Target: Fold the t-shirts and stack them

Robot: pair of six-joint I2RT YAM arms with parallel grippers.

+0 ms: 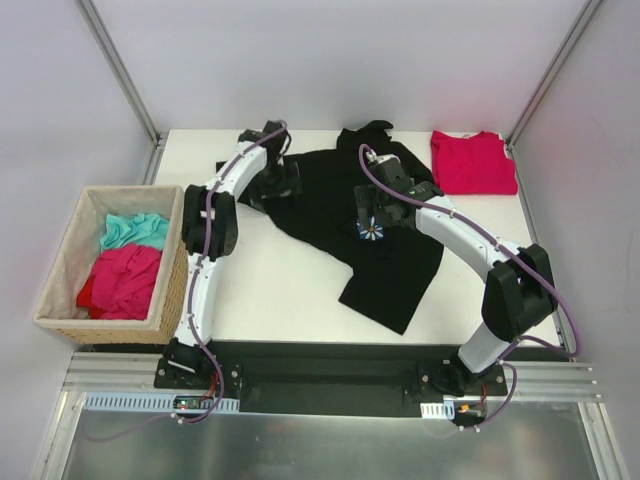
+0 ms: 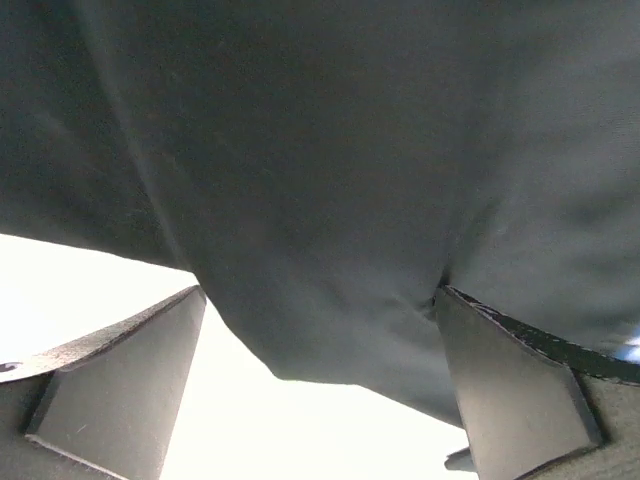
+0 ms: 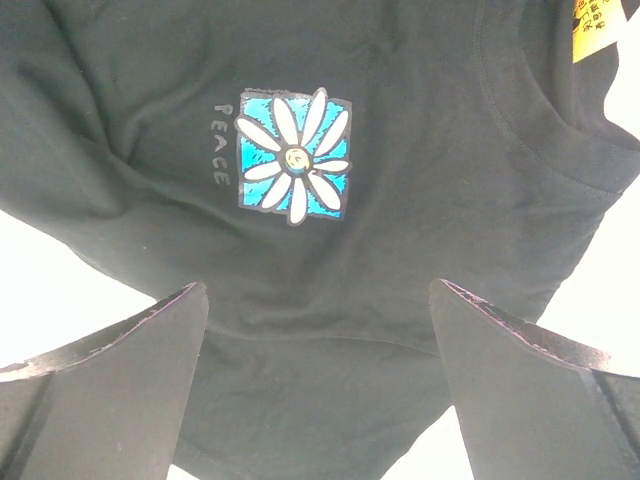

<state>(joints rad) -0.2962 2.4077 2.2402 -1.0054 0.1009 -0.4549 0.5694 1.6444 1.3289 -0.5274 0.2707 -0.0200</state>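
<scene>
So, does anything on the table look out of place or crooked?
The black t-shirt looks odd: it lies diagonally across the table, rumpled, with its upper part bunched toward the far edge. The red t-shirt lies flat and straight at the far right corner. Nothing looks spilled or damaged.

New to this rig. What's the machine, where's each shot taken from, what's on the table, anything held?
Two robot arms bolted to a table, near edge. One picture looks down from above; the others come from a camera on each wrist. On the table: a black t-shirt spread out, a crimson t-shirt flat at the far right corner. A woven basket of clothes stands left. The left claw and right claw are open over the black t-shirt, holding nothing.
</scene>
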